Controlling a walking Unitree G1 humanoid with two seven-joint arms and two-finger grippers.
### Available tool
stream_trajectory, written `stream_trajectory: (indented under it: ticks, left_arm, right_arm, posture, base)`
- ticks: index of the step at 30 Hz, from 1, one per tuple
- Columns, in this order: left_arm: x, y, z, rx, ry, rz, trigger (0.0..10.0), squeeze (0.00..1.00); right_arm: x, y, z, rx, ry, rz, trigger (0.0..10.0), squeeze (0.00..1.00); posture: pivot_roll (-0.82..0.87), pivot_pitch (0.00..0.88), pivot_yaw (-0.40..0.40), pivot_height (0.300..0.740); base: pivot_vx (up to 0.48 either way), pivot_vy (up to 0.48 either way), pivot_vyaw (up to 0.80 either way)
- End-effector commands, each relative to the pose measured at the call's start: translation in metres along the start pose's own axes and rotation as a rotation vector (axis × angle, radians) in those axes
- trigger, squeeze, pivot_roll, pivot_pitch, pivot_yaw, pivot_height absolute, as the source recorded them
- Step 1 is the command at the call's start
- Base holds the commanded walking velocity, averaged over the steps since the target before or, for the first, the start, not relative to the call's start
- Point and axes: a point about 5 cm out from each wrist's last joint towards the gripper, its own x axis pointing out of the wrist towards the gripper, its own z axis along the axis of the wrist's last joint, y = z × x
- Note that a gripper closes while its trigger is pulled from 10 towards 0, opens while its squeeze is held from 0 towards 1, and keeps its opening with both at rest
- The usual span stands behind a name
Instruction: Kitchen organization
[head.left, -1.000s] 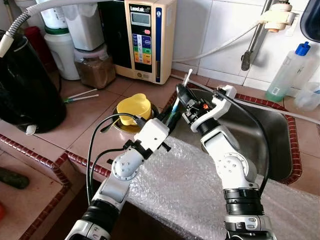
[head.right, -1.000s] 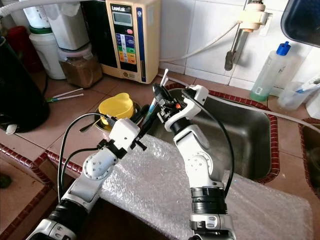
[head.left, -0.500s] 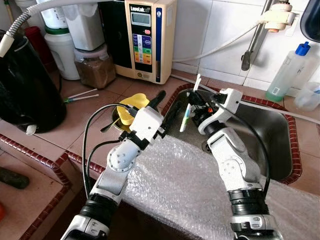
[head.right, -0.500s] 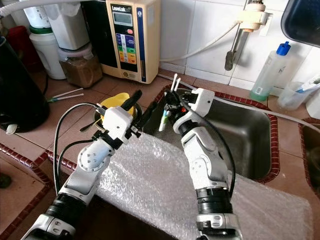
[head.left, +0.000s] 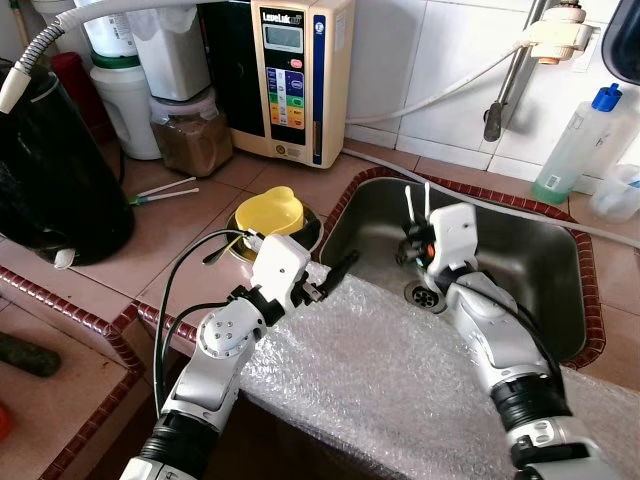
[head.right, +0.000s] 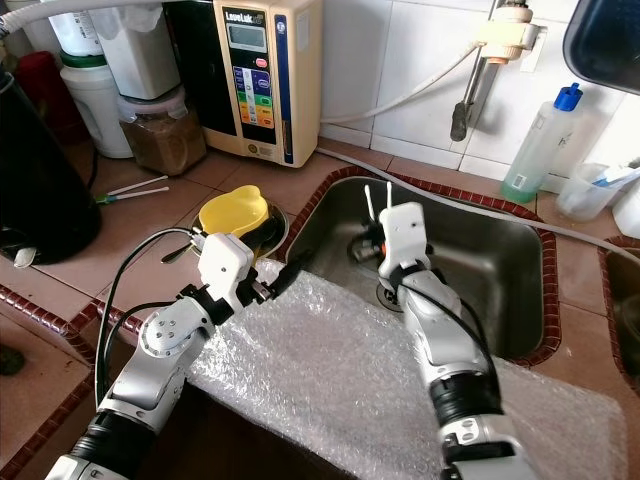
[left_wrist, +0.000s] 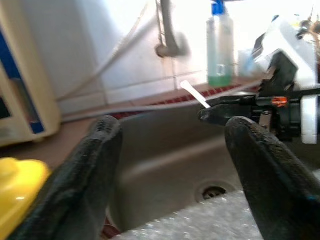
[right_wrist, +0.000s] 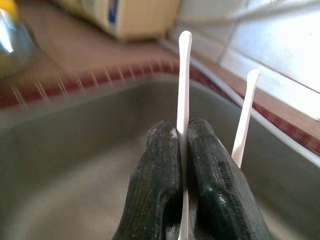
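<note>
My right gripper (right_wrist: 182, 130) is shut on a thin white stick (right_wrist: 184, 75); a second white stick (right_wrist: 245, 115) stands close beside it, and I cannot tell whether it is gripped too. Both sticks (head.left: 408, 207) point upward over the steel sink (head.left: 520, 240), where the right gripper (head.left: 414, 243) hangs above the drain. My left gripper (head.left: 338, 270) is open and holds nothing, at the sink's left rim over the edge of the bubble wrap (head.left: 380, 370). A yellow cup (head.left: 268, 212) rests on a metal dish just left of the sink.
A water ioniser (head.left: 290, 75), jars (head.left: 190, 140) and a black kettle (head.left: 50, 170) line the counter's back and left. Two loose sticks (head.left: 160, 189) lie on the tiles. A soap bottle (head.left: 575, 145) stands right of the tap (head.left: 505, 85).
The two grippers were together at the sink's left rim; now they are apart. The right one carried the sticks rightward and down over the sink. The left arm drew back and lowered.
</note>
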Motion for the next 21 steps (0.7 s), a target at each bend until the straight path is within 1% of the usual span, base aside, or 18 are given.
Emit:
stream_trajectory:
  ticks: [1, 2, 4, 5, 7, 8, 9, 10, 11, 14, 17, 21]
  left_arm:
    - [0.002, -0.004, 0.003, 0.005, 0.002, -0.045, 10.0, 1.0]
    - [0.002, -0.006, 0.002, 0.003, 0.019, -0.063, 10.0, 1.0]
    - [0.002, -0.007, 0.0, -0.002, 0.041, -0.065, 10.0, 1.0]
    - [0.002, -0.007, 0.0, -0.002, 0.041, -0.065, 10.0, 1.0]
    - [0.0, -0.007, -0.002, -0.012, 0.057, -0.071, 10.0, 1.0]
    - [-0.001, -0.008, -0.002, -0.02, 0.066, -0.073, 10.0, 1.0]
    - [-0.001, -0.008, -0.003, -0.022, 0.071, -0.074, 10.0, 1.0]
    - [-0.002, -0.008, -0.003, -0.024, 0.075, -0.076, 10.0, 1.0]
    - [-0.002, -0.008, -0.005, -0.026, 0.088, -0.076, 10.0, 1.0]
    - [-0.002, -0.008, -0.011, -0.035, 0.146, -0.085, 10.0, 1.0]
    - [-0.002, -0.008, -0.013, -0.036, 0.17, -0.09, 10.0, 1.0]
    - [-0.002, -0.008, -0.012, -0.039, 0.17, -0.095, 10.0, 1.0]
  right_arm:
    - [0.004, -0.001, 0.005, -0.061, -0.01, -0.003, 0.0, 0.0]
    - [0.004, -0.007, -0.002, -0.06, 0.028, -0.027, 0.0, 0.0]
    - [0.004, -0.011, -0.008, -0.064, 0.065, -0.045, 0.0, 0.0]
    - [0.004, -0.011, -0.008, -0.064, 0.065, -0.045, 0.0, 0.0]
    - [0.004, -0.013, -0.011, -0.096, 0.075, -0.06, 0.0, 0.0]
    - [0.004, -0.012, -0.012, -0.092, 0.074, -0.048, 0.0, 0.0]
    - [0.004, -0.012, -0.014, -0.096, 0.081, -0.047, 7.3, 1.0]
    - [0.004, -0.012, -0.016, -0.099, 0.094, -0.051, 7.3, 1.0]
    - [0.004, -0.011, -0.018, -0.098, 0.111, -0.05, 10.0, 1.0]
    - [0.004, -0.008, -0.023, -0.111, 0.137, -0.047, 10.0, 1.0]
    - [0.004, -0.007, -0.024, -0.124, 0.134, -0.055, 10.0, 1.0]
    - [0.004, -0.007, -0.025, -0.126, 0.134, -0.06, 10.0, 1.0]
  posture:
    - [0.05, 0.0, 0.001, 0.74]
    - [0.06, 0.0, 0.001, 0.74]
    - [0.06, 0.0, 0.0, 0.74]
    - [0.06, 0.0, 0.0, 0.74]
    - [0.06, 0.0, 0.001, 0.74]
    - [0.06, 0.0, 0.003, 0.74]
    - [0.05, 0.0, 0.003, 0.74]
    - [0.05, 0.0, 0.003, 0.74]
    - [0.05, 0.0, 0.003, 0.74]
    - [0.05, 0.0, 0.005, 0.74]
    - [0.05, 0.0, 0.007, 0.74]
    - [0.05, 0.0, 0.01, 0.74]
  base:
    - [0.0, 0.0, 0.0]
    - [0.0, 0.0, 0.0]
    - [0.0, 0.0, 0.0]
    - [0.0, 0.0, 0.0]
    - [0.0, 0.0, 0.0]
    - [0.0, 0.0, 0.0]
    - [0.0, 0.0, 0.0]
    - [0.0, 0.0, 0.0]
    - [0.0, 0.0, 0.0]
    - [0.0, 0.0, 0.0]
    - [0.0, 0.0, 0.0]
    - [0.0, 0.0, 0.0]
